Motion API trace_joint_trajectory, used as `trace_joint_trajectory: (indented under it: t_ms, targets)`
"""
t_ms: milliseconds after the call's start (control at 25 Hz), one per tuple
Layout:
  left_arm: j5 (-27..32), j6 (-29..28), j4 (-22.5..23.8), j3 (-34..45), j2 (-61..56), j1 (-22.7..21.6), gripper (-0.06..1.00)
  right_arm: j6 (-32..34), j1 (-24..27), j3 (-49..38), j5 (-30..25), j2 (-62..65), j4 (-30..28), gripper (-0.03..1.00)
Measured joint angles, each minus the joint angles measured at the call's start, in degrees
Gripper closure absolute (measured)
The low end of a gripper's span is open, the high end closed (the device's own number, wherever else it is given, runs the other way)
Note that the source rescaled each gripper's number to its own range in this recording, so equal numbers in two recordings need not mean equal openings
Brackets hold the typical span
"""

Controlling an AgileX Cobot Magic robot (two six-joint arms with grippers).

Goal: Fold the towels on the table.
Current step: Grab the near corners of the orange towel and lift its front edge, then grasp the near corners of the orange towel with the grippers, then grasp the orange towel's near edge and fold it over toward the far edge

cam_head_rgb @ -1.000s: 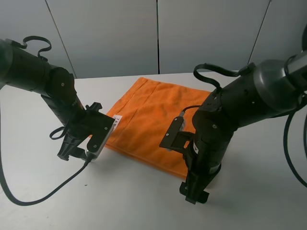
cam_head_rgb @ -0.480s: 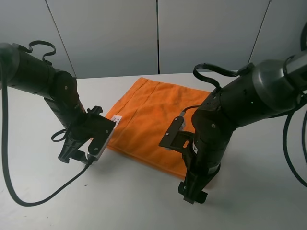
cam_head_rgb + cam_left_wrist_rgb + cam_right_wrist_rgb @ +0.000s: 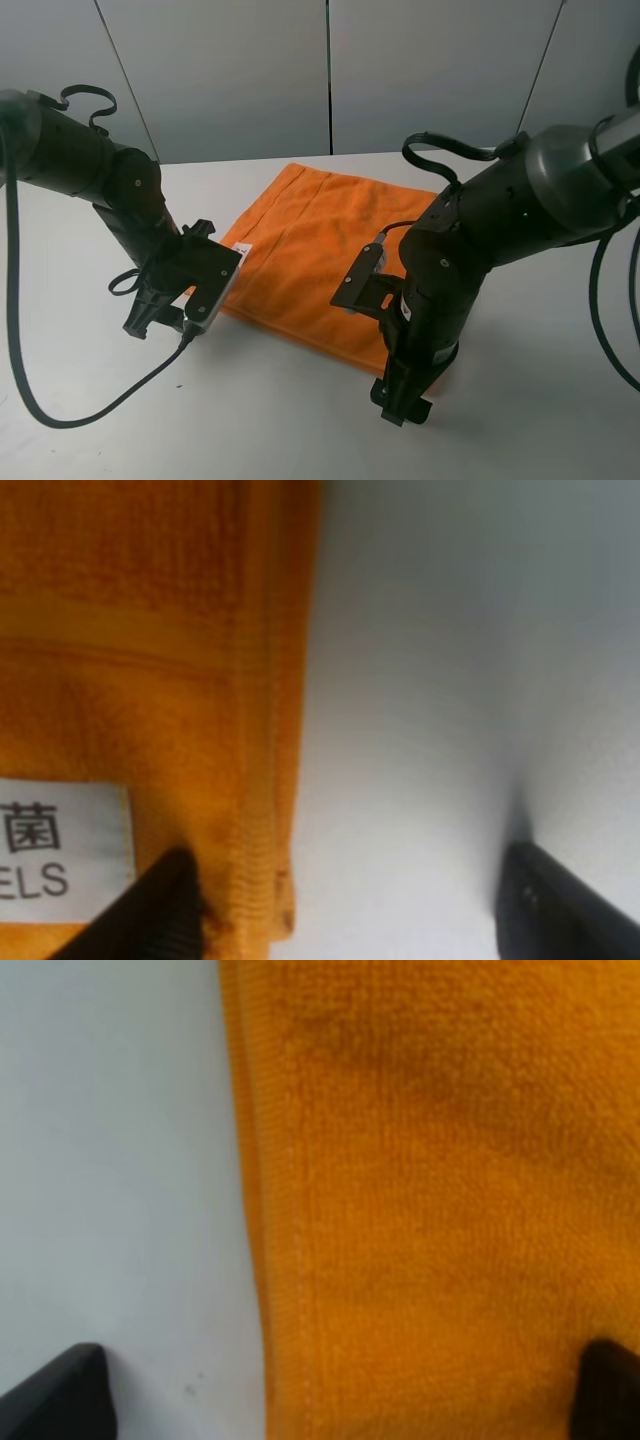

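Observation:
The orange towel lies flat on the white table, its white label at the left edge. My left gripper is low at the towel's near-left corner, its fingertips visible below its body in the high view. In the left wrist view the left gripper is open, one finger on the towel by the label and the other on bare table. My right gripper is low at the near-right corner. In the right wrist view the right gripper is open astride the hem of the towel.
A black cable from the left arm trails over the table at the front left. A grey panelled wall stands behind the table. Bare table lies beside the towel's hem.
The left arm has shifted slightly toward the towel's corner. The right gripper has stayed in place. The towel has not moved.

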State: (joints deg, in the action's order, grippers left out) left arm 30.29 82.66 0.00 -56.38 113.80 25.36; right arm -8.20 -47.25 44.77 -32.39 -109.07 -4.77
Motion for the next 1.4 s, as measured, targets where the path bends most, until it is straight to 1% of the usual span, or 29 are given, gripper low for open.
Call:
trace_joint_trajectory:
  t_ms: [40,160,280,360,400,480,520,560,600,960,1080,1400]
  targets:
    - [-0.52,0.0,0.0,0.0,0.0,0.0,0.32,0.0,0.0,0.0,0.09,0.0,-0.02,0.02]
    - [-2.32,0.0,0.0,0.0,0.14,0.0,0.59,0.0,0.0,0.0,0.21,0.0,-0.02,0.05]
    - [-4.07,0.0,0.0,0.0,0.17,0.0,0.8,0.11,0.0,0.0,0.32,0.0,-0.02,0.09]
    - [-4.44,0.0,0.0,0.0,0.26,0.0,0.89,0.11,0.0,0.0,0.53,0.0,-0.02,0.17]
    - [-4.57,0.0,0.0,0.0,0.26,0.0,0.92,0.11,0.0,0.0,0.67,0.0,-0.02,0.27]
    - [-4.65,0.0,0.0,0.0,0.26,0.0,0.93,0.11,0.0,0.0,1.0,0.0,-0.27,0.54]
    - [-4.65,0.0,0.0,0.0,0.26,0.0,0.93,0.11,0.0,0.0,1.26,0.0,-0.67,0.75]
    - [-4.65,0.0,0.0,0.0,0.26,0.0,0.93,0.11,0.0,0.1,1.5,-0.1,-1.71,0.9]
    - [-4.65,0.0,0.0,0.0,0.26,0.0,0.93,0.11,0.0,0.02,1.5,-0.1,-2.15,0.95]
    - [-4.65,-1.23,0.0,0.0,0.15,0.0,0.93,-0.25,0.0,0.02,1.27,0.59,-2.58,0.96]
    - [-4.65,-3.38,0.0,0.1,-0.61,0.0,0.93,-0.33,0.0,-0.31,0.52,2.19,-2.58,0.96]
    - [-2.45,-6.99,0.0,0.18,-5.08,0.0,0.93,-0.33,0.0,-0.61,-3.65,11.25,-8.37,0.96]
